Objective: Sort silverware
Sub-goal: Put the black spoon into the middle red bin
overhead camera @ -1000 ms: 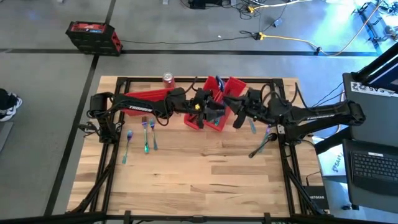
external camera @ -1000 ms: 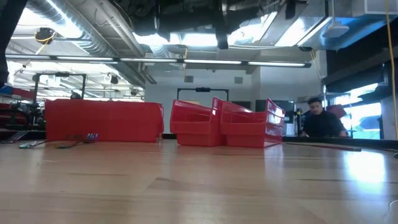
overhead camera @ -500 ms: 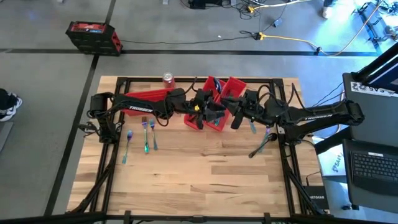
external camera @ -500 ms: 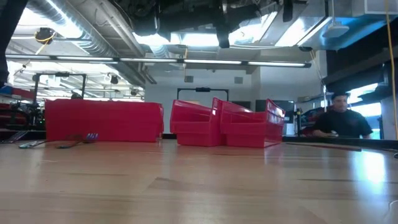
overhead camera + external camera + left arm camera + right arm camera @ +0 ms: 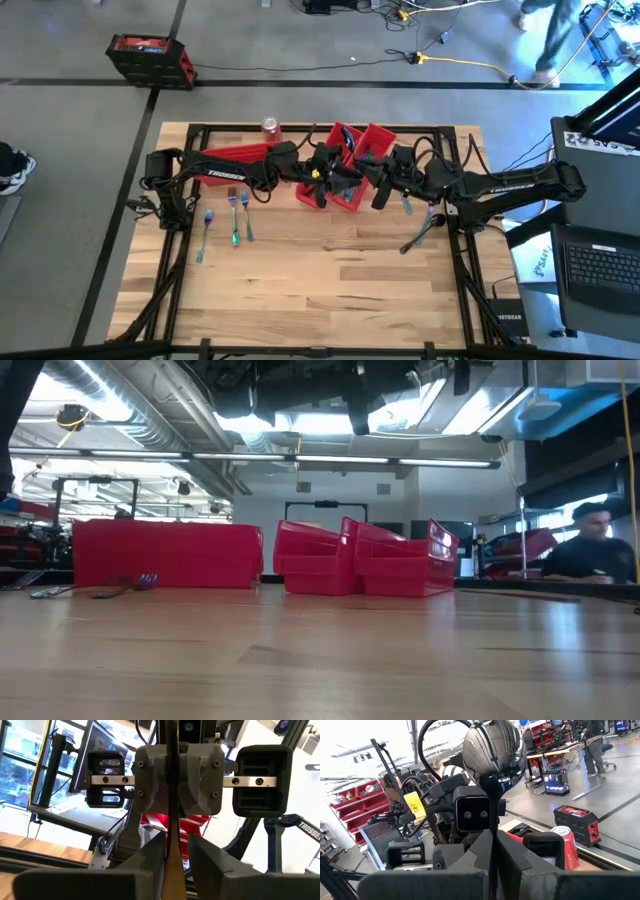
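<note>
From my station, most of the movement is off the table. In the low view, the person in dark clothing (image 5: pixel 597 545) behind the far desk has moved steadily sideways and now sits at the picture's right edge. In the high view, a walking person's legs in dark trousers (image 5: pixel 553 40) have come into the top right corner, where a moment ago I saw only a shoe. On the table, the right gripper (image 5: pixel 379 190), clamped on the dark glossy metal spoon (image 5: pixel 492 750), has crept slightly closer to the cluster of long red plastic bins (image 5: pixel 345 165).
</note>
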Tool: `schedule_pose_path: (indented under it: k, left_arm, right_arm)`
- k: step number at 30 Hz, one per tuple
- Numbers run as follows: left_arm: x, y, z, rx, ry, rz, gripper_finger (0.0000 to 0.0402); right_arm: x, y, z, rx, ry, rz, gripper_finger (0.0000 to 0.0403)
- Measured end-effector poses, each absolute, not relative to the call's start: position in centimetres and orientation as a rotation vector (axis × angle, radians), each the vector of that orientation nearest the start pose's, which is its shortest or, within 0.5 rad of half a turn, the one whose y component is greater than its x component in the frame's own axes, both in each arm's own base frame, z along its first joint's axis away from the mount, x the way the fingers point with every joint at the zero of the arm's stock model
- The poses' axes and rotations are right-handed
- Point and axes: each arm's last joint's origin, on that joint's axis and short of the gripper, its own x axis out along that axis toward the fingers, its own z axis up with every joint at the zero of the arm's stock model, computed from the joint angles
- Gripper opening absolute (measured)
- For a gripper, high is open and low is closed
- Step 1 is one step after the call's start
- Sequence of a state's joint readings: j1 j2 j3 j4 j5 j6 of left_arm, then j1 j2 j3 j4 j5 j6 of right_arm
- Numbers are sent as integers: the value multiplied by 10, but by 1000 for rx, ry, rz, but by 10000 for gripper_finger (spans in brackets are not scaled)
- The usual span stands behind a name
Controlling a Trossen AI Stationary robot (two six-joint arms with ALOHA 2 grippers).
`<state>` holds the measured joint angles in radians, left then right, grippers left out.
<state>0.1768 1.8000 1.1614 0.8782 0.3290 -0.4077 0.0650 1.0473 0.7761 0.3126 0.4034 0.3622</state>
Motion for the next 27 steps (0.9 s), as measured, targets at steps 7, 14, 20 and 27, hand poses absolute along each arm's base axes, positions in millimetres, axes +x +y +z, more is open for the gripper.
schedule_pose_path:
  k: [7,14,20,27]
  left_arm:
    - [400,62,285,-324,-199,-193,35]
    - [400,62,285,-315,-196,-210,31]
    - [400,62,285,-314,-196,-213,31]
    - [400,65,285,-331,-192,-218,12]
  right_arm:
    - [235,4,328,367,-96,-327,0]
    - [235,4,328,366,-93,-325,0]
    - [235,4,327,364,-92,-327,0]
    - [235,4,327,363,-92,-331,1]
